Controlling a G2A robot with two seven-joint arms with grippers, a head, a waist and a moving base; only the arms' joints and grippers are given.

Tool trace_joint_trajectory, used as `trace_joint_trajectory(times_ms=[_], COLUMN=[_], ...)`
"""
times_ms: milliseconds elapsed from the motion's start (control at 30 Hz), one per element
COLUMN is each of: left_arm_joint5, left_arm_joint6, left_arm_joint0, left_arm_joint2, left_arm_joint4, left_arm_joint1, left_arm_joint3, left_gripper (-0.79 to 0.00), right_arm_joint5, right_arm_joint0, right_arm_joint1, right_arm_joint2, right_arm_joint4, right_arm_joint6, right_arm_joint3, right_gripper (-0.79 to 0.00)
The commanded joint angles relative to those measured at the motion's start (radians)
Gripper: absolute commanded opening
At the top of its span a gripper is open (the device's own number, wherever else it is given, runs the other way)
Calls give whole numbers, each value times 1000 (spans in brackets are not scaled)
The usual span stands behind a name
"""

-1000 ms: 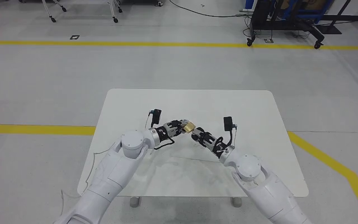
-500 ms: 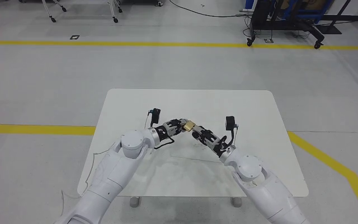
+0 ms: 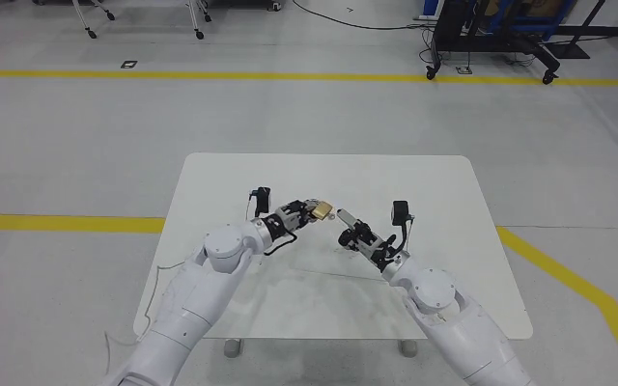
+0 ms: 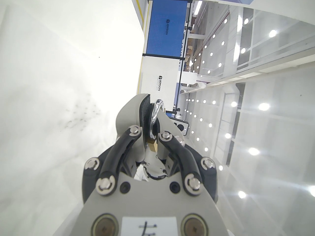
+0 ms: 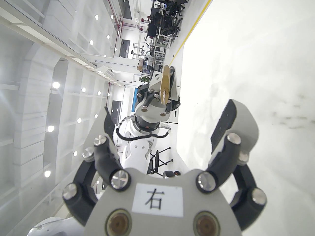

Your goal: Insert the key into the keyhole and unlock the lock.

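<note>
My left gripper (image 3: pixel 307 209) is shut on a brass padlock (image 3: pixel 321 207) and holds it above the middle of the white table (image 3: pixel 435 183). In the left wrist view the padlock's silver shackle (image 4: pixel 157 110) sticks out between the fingers and the brass body (image 4: pixel 152 146) sticks out past the left gripper's fingertips. My right gripper (image 3: pixel 345 221) hangs a short gap away from the padlock, open, with nothing between its fingers. The right wrist view shows the right gripper (image 5: pixel 169 112) facing the padlock (image 5: pixel 165 84) edge-on, with its keyhole end towards me.
The table has bare room on all sides of the arms, with faint dark smudges (image 5: pixel 290 120) on its top. Yellow floor lines (image 3: pixel 77 223) run past the table, and a dark equipment frame (image 3: pixel 492 39) stands far behind.
The two grippers met at the padlock before. The right gripper has since drawn back and stands open, and the left gripper has shifted the padlock slightly left.
</note>
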State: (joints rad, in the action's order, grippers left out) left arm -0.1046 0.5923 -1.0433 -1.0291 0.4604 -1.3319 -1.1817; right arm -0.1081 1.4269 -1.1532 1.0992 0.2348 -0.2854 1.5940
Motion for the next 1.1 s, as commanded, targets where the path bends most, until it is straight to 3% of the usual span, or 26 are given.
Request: trace_joint_trajectory(times_ms=[0,33,67,100,133,167,333,633,900,1067], left_arm_joint5=[-26,-37,-50,-68,-87,-103,-146,-147,-170,-173], left_arm_joint6=[14,19,27,44,66,84,149,173,170,181], left_arm_joint0=[2,5,5,5,7,12,23,34,35,37], left_arm_joint2=[-10,-13,-15,-18,-21,-22,-25,-27,-31,-28], left_arm_joint4=[62,77,99,136,170,191,281,296,328,327], left_arm_joint1=[-3,-4,-5,-7,-9,-10,-17,-18,-21,-21], left_arm_joint3=[10,15,21,27,34,42,70,90,98,99], left_gripper=[-785,-785,-785,-785,-785,-785,-785,-785,-785,-785], right_arm_joint5=[-42,-70,-109,-154,-204,-250,-344,-356,-404,-374], right_arm_joint0=[13,22,30,39,47,56,53,-19,-44,-62], right_arm_joint1=[-3,-3,-3,-3,-3,-3,-8,-29,-39,-47], right_arm_joint2=[6,16,27,39,48,55,60,2,-30,-42], right_arm_joint4=[73,107,146,188,222,256,326,315,176,117], right_arm_joint6=[-17,-35,-56,-78,-104,-130,-211,-220,-208,-156], right_arm_joint3=[23,26,35,40,46,46,19,-67,-101,-133], right_gripper=[0,0,-314,-486,-754,-785,-785,-785,-785,-785])
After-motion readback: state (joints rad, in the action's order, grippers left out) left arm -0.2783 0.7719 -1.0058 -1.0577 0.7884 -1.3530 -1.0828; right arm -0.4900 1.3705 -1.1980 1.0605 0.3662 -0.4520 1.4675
